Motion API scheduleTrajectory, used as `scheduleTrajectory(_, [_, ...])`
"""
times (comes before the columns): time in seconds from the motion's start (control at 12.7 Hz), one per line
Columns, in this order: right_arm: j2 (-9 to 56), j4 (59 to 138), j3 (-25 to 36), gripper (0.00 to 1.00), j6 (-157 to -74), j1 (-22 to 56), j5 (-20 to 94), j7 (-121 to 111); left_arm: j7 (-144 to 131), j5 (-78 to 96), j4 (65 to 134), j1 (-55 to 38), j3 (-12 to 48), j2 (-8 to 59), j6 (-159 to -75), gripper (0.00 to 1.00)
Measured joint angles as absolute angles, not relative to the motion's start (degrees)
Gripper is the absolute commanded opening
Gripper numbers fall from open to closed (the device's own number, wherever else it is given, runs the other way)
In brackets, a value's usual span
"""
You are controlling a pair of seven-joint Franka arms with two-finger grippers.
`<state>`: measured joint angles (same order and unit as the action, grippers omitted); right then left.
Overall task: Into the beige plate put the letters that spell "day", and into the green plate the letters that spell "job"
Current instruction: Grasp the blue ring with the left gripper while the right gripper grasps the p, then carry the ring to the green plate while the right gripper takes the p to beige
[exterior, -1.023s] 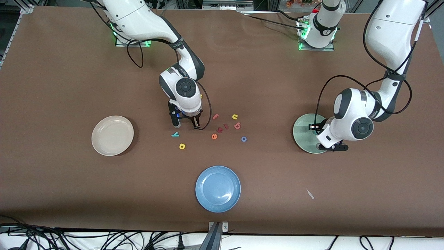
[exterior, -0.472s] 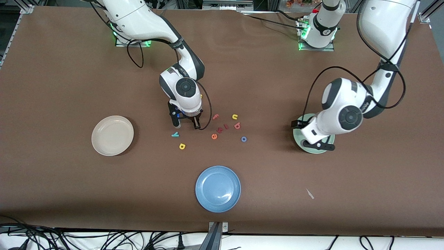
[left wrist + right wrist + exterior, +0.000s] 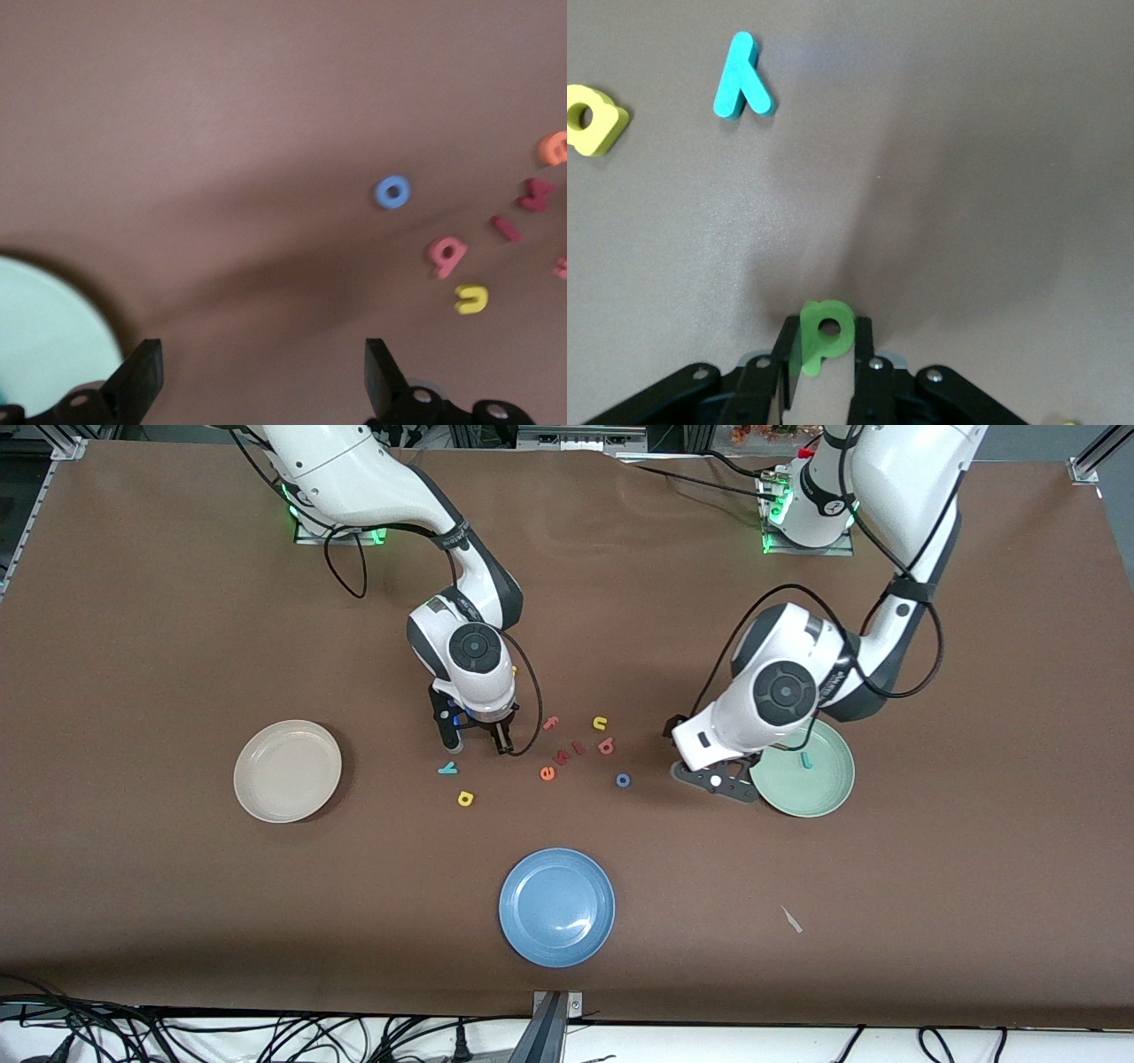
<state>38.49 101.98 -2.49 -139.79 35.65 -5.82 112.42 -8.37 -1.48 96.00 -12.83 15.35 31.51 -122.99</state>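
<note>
Between plates, right gripper [image 3: 826,352] clamped on green "d" [image 3: 822,335]; left gripper [image 3: 257,376] spread wide beside blue "o" [image 3: 392,191].

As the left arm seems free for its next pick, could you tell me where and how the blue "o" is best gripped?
Come straight down on the blue "o" and pinch across its outer rim: it lies flat, a ring alike all round, apart from the "b". The left gripper hangs open beside the green plate.

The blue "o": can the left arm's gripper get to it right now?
Probably yes. The left gripper is open over bare table near the green plate, and the blue "o" lies flat with nothing between them.
</note>
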Motion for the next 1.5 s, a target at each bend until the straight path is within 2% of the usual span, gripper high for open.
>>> scheduleTrajectory(0.31, [38.49, 101.98, -2.50, 0.06, -139.79, 35.65, -5.83, 111.81, -8.37, -1.48, 95.75, -16.19, 15.37, 35.61, -131.59, 1.00])
scheduleTrajectory(0.47, [38.49, 101.97, -2.50, 0.00, -139.78, 35.65, -5.83, 111.14, -8.30, -1.48, 95.56, -17.47, 15.38, 37.28, -133.20, 1.00])
scheduleTrajectory(0.63, [38.48, 101.88, -2.50, 0.00, -139.38, 35.65, -5.83, 108.34, -8.01, -1.48, 94.03, -18.64, 15.39, 38.31, -133.64, 1.00])
scheduleTrajectory(0.87, [38.49, 100.72, -2.50, 0.00, -135.53, 35.61, -5.83, 103.60, -7.89, -1.89, 92.02, -21.27, 15.36, 39.57, -133.63, 0.86])
scheduleTrajectory(1.1, [38.42, 97.72, -2.42, 0.00, -129.02, 35.40, -5.81, 97.95, -7.90, -7.32, 91.09, -21.69, 15.23, 41.16, -133.63, 0.82])
scheduleTrajectory(1.34, [38.15, 96.58, -2.39, 0.00, -126.47, 35.35, -5.82, 92.94, -7.78, -8.33, 90.07, -21.68, 15.10, 42.71, -134.08, 0.78])
scheduleTrajectory(1.42, [37.79, 96.53, -2.28, 0.00, -124.01, 35.37, -5.82, 88.76, -7.75, -8.34, 89.76, -21.68, 15.10, 43.19, -134.74, 0.68])
scheduleTrajectory(1.5, [37.32, 96.46, -1.83, 0.00, -121.24, 35.38, -5.82, 83.91, -7.72, -8.34, 89.65, -21.68, 15.10, 43.74, -135.78, 0.65])
